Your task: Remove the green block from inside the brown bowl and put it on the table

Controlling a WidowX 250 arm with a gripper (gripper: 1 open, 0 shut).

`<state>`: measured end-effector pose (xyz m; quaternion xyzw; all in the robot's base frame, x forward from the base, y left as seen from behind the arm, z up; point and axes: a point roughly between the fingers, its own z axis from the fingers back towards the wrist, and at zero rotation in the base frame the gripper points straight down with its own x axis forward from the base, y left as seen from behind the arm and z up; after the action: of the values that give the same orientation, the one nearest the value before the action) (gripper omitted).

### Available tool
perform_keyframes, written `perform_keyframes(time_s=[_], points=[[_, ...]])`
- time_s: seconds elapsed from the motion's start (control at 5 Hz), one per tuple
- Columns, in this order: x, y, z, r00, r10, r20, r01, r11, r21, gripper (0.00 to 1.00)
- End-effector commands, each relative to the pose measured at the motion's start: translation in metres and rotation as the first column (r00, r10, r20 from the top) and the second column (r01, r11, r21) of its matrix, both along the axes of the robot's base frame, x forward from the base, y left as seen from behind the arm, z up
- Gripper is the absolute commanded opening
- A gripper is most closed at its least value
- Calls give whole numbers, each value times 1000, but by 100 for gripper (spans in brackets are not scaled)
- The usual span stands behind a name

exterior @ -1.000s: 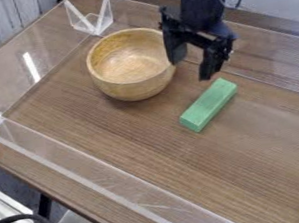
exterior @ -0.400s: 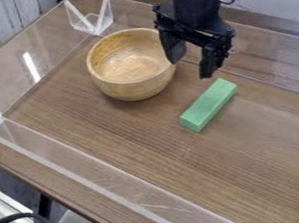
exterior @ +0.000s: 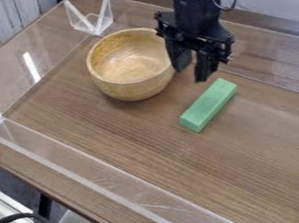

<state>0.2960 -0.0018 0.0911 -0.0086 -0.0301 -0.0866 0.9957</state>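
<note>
The green block (exterior: 208,105) lies flat on the table (exterior: 109,148), to the right of the brown bowl (exterior: 131,63) and clear of its rim. The bowl stands upright with nothing showing inside it. My gripper (exterior: 197,71) points down just above the tabletop, beside the bowl's right rim and a little behind the block. A narrowed gap remains between its dark fingers, and nothing is held in it. It touches neither the bowl nor the block.
A small clear plastic stand (exterior: 88,14) sits at the back, behind the bowl. Low clear acrylic walls (exterior: 64,165) run along the table's front and left edges. Bare wood stretches in front of the bowl and block.
The fingers have drawn closer together than in the earlier frames. The hand has shifted a little, still beside the bowl. Block and bowl have not moved.
</note>
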Motion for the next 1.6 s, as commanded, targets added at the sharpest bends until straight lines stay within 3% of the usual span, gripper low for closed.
perform_keyframes(time_s=[0.0,0.2,0.4,0.6,0.8,1.0,1.4], points=[[4,3,24,995,-26,97,27,1000,-10,100],[3,11,34,989,-48,139,51,999,-18,100],[-6,41,44,983,4,185,-4,1000,-3,100],[-12,88,47,970,82,228,-87,996,11,100],[-4,136,54,962,116,247,-123,992,14,100],[8,169,58,957,139,254,-147,989,10,100],[8,165,50,953,114,281,-139,988,72,100]])
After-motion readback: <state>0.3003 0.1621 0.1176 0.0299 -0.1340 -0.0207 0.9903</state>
